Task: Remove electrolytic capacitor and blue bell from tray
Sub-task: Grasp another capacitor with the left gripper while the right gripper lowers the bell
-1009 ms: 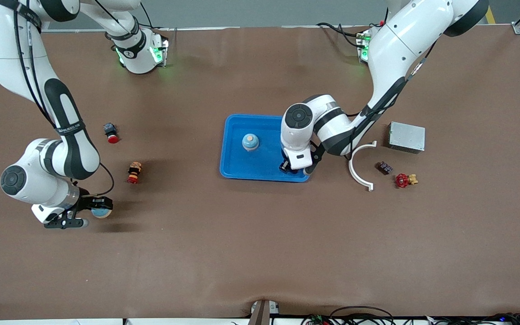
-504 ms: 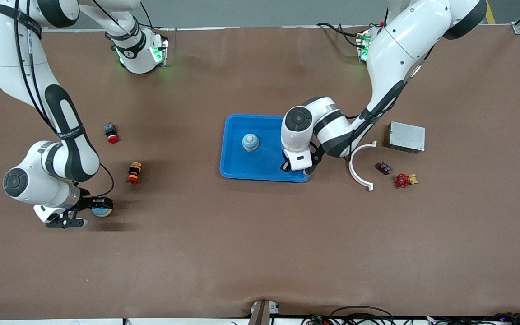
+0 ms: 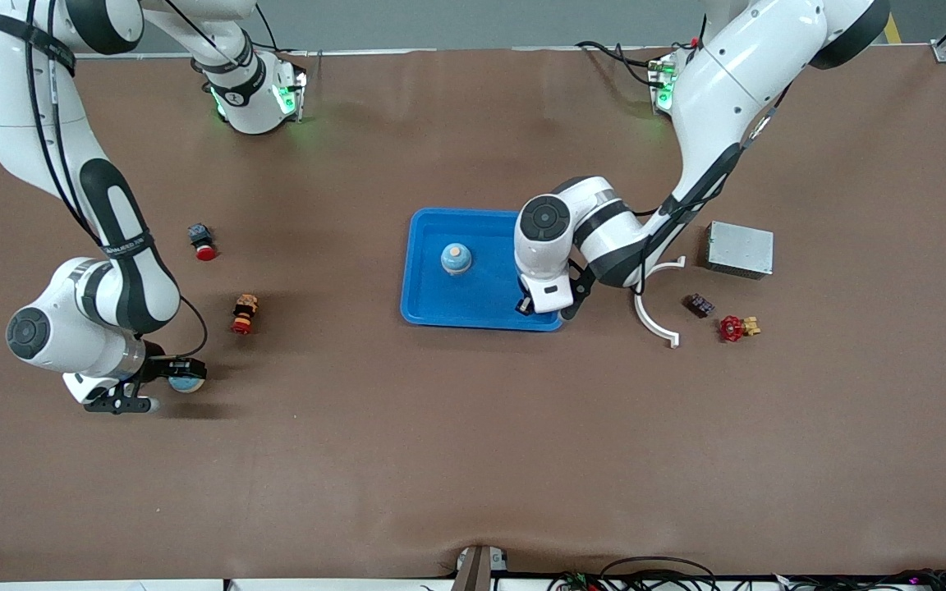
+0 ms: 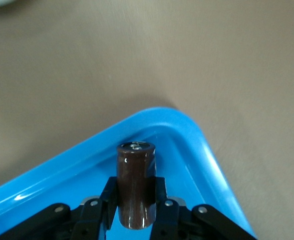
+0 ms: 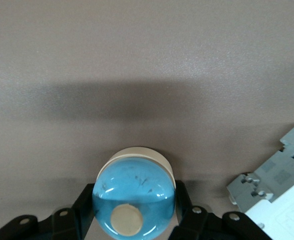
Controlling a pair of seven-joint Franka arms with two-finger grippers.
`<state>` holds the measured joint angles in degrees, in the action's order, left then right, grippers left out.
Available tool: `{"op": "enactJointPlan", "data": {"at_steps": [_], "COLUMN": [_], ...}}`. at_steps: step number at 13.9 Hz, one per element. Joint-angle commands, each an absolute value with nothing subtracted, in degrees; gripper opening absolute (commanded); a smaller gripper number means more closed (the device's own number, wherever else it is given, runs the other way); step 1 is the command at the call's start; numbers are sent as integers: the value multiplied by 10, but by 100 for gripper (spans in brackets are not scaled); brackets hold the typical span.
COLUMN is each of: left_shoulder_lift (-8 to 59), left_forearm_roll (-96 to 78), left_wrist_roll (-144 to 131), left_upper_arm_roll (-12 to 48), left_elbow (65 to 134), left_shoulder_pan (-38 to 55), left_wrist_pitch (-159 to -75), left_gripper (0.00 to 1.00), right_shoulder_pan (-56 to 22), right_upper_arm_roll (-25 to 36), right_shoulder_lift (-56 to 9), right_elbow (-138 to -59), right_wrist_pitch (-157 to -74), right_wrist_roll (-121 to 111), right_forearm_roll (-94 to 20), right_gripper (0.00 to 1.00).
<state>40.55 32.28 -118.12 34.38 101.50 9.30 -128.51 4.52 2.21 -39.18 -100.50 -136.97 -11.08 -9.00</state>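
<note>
Left gripper (image 4: 133,212) clamping capacitor (image 4: 135,184), right gripper (image 5: 133,212) around bell (image 5: 133,195)

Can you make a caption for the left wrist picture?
Left gripper shut on a brown capacitor, over a corner of the blue tray.

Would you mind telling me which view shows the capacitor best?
The left wrist view: the brown capacitor stands between the left gripper's jaws, over the blue tray's corner. The front view shows only a dark sliver under that gripper; the right wrist view shows none of it.
</note>
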Motion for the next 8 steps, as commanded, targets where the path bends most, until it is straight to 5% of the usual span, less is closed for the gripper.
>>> {"op": "enactJointPlan", "data": {"at_steps": [1,8], "left_shoulder_lift": [360,279], "left_forearm_roll": [328,242], "left_wrist_roll": [-1163,-993], "left_upper_arm_roll": [347,347], "left_elbow": [1015,1010], "left_shoulder_pan": [92,42], "left_wrist_pitch": [-1222,-1126], "left_gripper": [0,0], "right_shoulder_pan": [54,25], "right_upper_arm_roll": [11,13], "right_shoulder_lift": [-392,-335], "right_elbow": [-1005,-991], "right_wrist_pitch": [-1374,-1300], "right_wrist_roll": [-120,-95], "right_forearm_roll": [-105,-98], "right_gripper": [100,100]}}
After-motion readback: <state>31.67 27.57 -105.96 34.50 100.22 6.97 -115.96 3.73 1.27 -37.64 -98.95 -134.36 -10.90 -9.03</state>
